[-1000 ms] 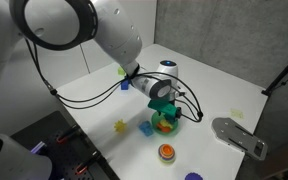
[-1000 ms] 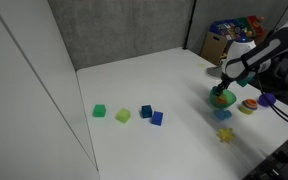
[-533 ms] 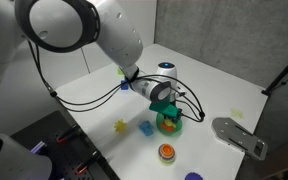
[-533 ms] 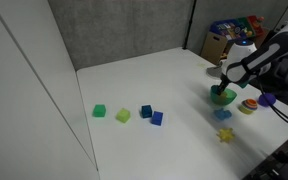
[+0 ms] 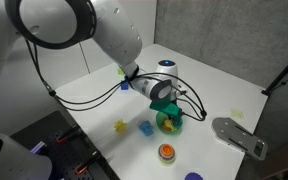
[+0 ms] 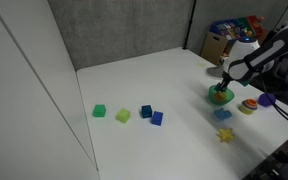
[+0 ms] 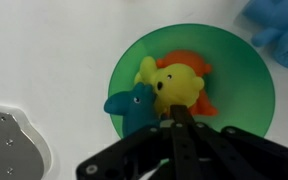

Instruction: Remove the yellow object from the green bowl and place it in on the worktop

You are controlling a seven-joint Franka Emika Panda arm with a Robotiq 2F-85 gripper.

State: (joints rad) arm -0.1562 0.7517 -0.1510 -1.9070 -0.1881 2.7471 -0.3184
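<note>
In the wrist view the green bowl point(image 7: 252, 85) holds the yellow object point(image 7: 174, 86), a small bear-like toy, with a teal toy point(image 7: 134, 106) to its left and an orange piece point(image 7: 190, 62) behind it. My gripper point(image 7: 179, 114) reaches down into the bowl with its jaws pressed together, the tips at the yellow object's near edge. Whether they pinch part of it is hidden. Both exterior views show the gripper point(image 5: 167, 112) point(image 6: 222, 89) low over the bowl point(image 5: 170, 125) point(image 6: 221, 98) on the white worktop point(image 5: 104, 100) point(image 6: 154, 85).
A grey metal plate point(image 5: 239, 136) point(image 7: 4, 140) lies beside the bowl. An orange-red cup point(image 5: 166, 152) point(image 6: 248, 106), a spiky yellow piece point(image 5: 120, 126) point(image 6: 225, 133) and a small blue piece point(image 5: 145, 128) point(image 6: 224, 115) sit close by. Coloured cubes point(image 6: 123, 115) lie farther off.
The jaws went from wide open to shut, and the gripper moved slightly sideways. The bowl and toys in it shifted slightly.
</note>
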